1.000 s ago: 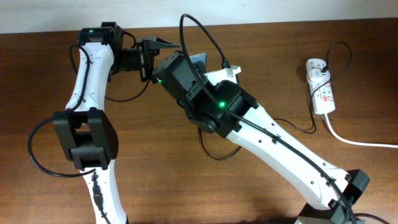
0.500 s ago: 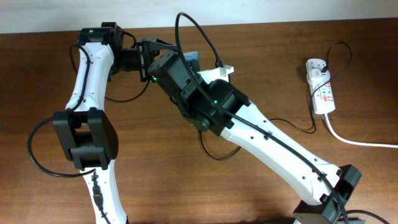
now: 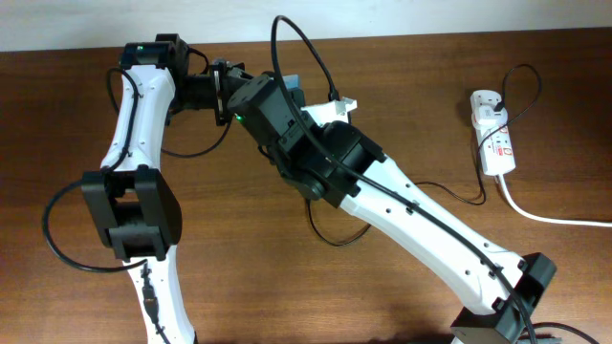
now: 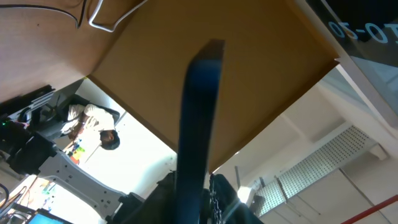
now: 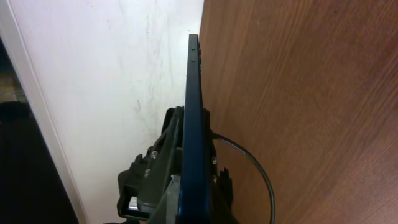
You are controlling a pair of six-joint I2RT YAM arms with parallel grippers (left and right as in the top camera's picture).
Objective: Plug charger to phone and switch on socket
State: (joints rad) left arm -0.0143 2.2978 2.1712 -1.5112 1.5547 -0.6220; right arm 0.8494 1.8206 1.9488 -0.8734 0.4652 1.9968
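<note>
The phone (image 3: 295,88) is up off the table at the back, mostly hidden between the two arms. It shows edge-on as a dark blue slab in the left wrist view (image 4: 199,124) and the right wrist view (image 5: 194,112). My left gripper (image 4: 199,186) reaches in from the left (image 3: 229,88), its jaws closing around the phone. My right gripper (image 5: 194,186) is shut on the same phone from the other side. The charger, a thin black cable (image 5: 249,155), curls beside the phone and runs across the table (image 3: 449,194) to the white socket (image 3: 497,143). Its plug tip is hidden.
The socket's thick white cord (image 3: 555,218) runs off the right edge. A slack loop of black cable (image 3: 325,234) lies under my right arm. The table's back edge (image 3: 430,36) meets the wall just behind the phone. The left arm's lower links (image 3: 129,215) stand at front left.
The left jaws are closing around the phone. My right arm has shifted a little left and back, bringing the phone into the left gripper.
</note>
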